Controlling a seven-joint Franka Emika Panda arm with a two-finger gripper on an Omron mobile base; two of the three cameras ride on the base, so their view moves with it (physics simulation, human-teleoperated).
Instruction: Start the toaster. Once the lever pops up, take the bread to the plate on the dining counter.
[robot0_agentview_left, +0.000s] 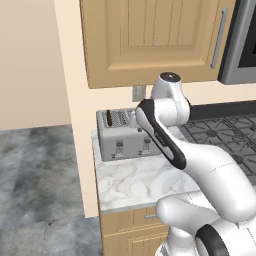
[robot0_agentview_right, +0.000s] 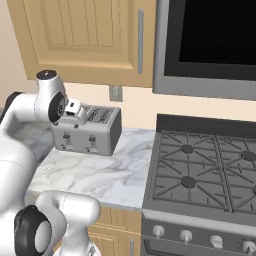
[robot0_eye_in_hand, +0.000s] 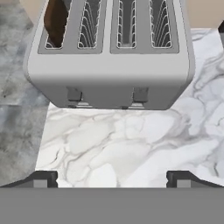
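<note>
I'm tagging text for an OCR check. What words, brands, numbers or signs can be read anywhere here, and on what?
None can be read.
The toaster: no brand or marks on its front, levers or knobs.
The stove knobs: no readable markings.
The microwave front: plain, no label.
The wall outlet: blank.
The bread and the marble worktop carry no text.

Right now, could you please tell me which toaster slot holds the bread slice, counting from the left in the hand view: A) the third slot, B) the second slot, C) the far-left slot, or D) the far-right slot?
C: in the hand view the dark brown bread slice stands in the far-left slot of the toaster, while the other three slots show only bare wire guides.
</note>
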